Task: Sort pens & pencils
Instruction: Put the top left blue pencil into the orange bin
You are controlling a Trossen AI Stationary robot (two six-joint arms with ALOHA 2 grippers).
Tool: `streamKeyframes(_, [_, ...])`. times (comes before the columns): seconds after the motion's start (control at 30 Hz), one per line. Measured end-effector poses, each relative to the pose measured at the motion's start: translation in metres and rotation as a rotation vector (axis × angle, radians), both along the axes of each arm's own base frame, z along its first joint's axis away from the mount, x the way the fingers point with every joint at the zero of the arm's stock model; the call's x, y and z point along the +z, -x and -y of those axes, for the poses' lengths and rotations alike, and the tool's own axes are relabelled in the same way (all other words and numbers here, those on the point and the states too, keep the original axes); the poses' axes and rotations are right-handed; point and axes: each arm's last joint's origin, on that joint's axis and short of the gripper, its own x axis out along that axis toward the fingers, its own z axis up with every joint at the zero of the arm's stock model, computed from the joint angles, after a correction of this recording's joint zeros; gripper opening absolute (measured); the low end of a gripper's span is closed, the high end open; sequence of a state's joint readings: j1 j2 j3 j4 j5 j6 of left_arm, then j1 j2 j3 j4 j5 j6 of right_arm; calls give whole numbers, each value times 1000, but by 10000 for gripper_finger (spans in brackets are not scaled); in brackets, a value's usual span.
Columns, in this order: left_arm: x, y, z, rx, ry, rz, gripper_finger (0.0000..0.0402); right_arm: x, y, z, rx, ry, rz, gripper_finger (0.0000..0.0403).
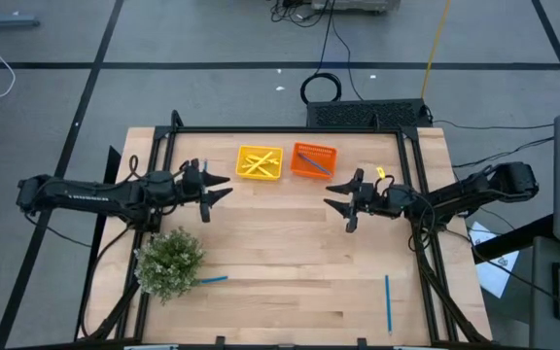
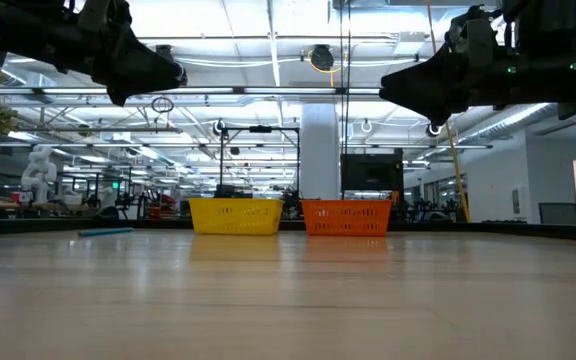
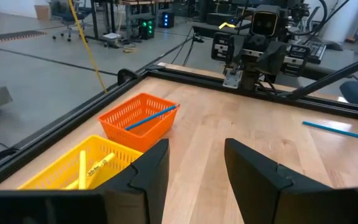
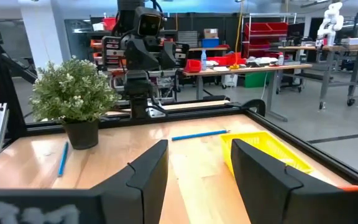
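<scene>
Taking the yellow tray (image 1: 260,162) as the landmark: the left pincer (image 1: 219,190) hangs released just left of it, above bare worktop (image 1: 290,243). A plant (image 1: 170,261) stands well toward the near-left edge, with a blue pen (image 1: 212,280) lying beside it. The tray holds yellow pencils (image 1: 257,163). The orange tray (image 1: 314,161), just right of it, holds a blue stick (image 1: 310,161). The right pincer (image 1: 339,196) hovers released, right of both trays. Another blue pen (image 1: 388,302) lies far to the near-right.
</scene>
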State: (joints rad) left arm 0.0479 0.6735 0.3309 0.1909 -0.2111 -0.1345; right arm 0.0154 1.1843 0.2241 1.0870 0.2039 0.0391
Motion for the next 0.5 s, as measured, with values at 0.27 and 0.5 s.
streamKeyframes(0.27, [-2, -1, 0, 21, 41, -4, 159, 0, 0, 0, 0, -1, 0, 164])
streamKeyframes(0.5, [-33, -8, -19, 442, 207, -189, 159, 0, 0, 0, -3, -1, 2, 164])
